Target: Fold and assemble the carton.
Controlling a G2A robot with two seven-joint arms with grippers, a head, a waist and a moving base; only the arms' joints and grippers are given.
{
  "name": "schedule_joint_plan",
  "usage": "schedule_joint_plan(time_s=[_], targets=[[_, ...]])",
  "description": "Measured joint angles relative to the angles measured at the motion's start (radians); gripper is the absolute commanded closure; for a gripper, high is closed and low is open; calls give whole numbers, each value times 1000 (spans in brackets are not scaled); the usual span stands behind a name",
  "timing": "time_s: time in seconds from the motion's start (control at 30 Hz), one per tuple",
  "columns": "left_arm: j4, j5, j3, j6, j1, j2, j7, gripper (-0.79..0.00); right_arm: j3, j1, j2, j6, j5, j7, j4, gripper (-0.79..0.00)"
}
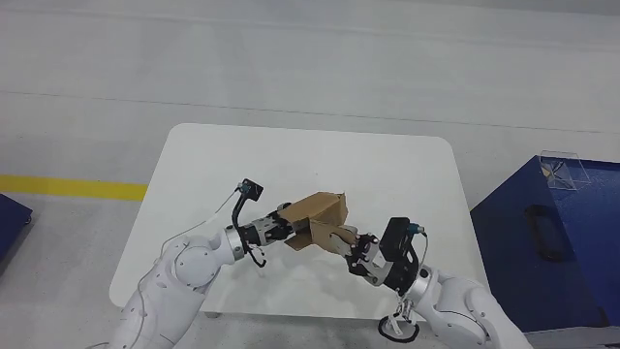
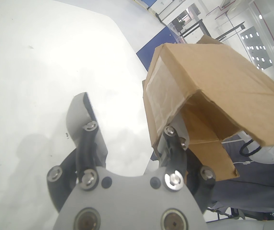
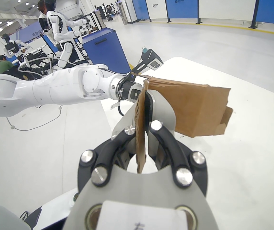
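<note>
The carton [image 1: 320, 211] is held over the white table [image 1: 291, 155], near the middle of its front edge, between both arms. The right gripper [image 3: 146, 96] pinches one flap [image 3: 140, 130] of it. The left gripper [image 2: 127, 111] is spread: one finger is inside the carton's open side, behind a taped wall, and the other stays outside.

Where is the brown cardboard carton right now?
In the top view, the brown cardboard carton is at the near middle of the white table, between the left pincer and the right pincer, which pinches one flap.
</note>
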Motion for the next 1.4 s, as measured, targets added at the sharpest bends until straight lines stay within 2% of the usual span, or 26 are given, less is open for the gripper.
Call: schedule_joint_plan(time_s=[0.27, 0.3, 0.33, 0.37, 0.5, 0.67, 0.77, 0.83, 0.93, 1.0, 1.07, 1.13, 1.23, 1.33, 1.4], targets=[[13, -70, 9, -15, -8, 3, -88, 0, -24, 8, -3, 12, -18, -5, 11, 0], [16, -77, 9, -15, -10, 4, -110, 0, -25, 8, -4, 13, -18, -6, 12, -157], [18, -88, 8, -16, -10, 5, -125, 0, -25, 9, -4, 15, -19, -5, 13, -354], [19, -103, 8, -18, -11, 6, -138, 0, -25, 10, -4, 16, -20, -5, 13, -785], [24, -150, -5, -36, -7, 11, -167, 0, -26, 10, -5, 24, -21, -8, 10, -785], [28, -380, -24, -24, 4, 13, -233, 0, -26, 10, -5, 23, -19, -10, 9, -785], [28, -411, -24, -24, 4, 13, -228, 0, -21, 6, -4, -3, 13, -15, 3, -785], [28, -354, -24, -24, 3, 13, -227, 0, 41, -3, 2, -20, 50, -41, -12, -785], [27, -359, -22, -8, 12, 10, -226, 0, 150, -50, 10, -18, 7, -119, -59, -785], [6, -439, -25, 67, 18, 6, -265, 0, 205, -88, 12, -4, -46, -177, -88, -785], [15, -628, -36, 215, 14, 2, -381, 0, 242, -133, 12, 15, -103, -225, -108, -785], [56, -875, -42, 364, -3, -5, -485, 0, 249, -171, 11, 37, -115, -248, -115, -785], [130, -1154, -24, 541, -35, -23, -565, 0, 237, -194, 8, 56, -106, -248, -112, -785], [159, -1342, -7, 647, -49, -34, -614, 0, 236, -193, 8, 56, -107, -247, -112, -785], [158, -1366, -7, 639, -48, -34, -616, 0, 237, -193, 8, 56, -107, -247, -112, -785]])
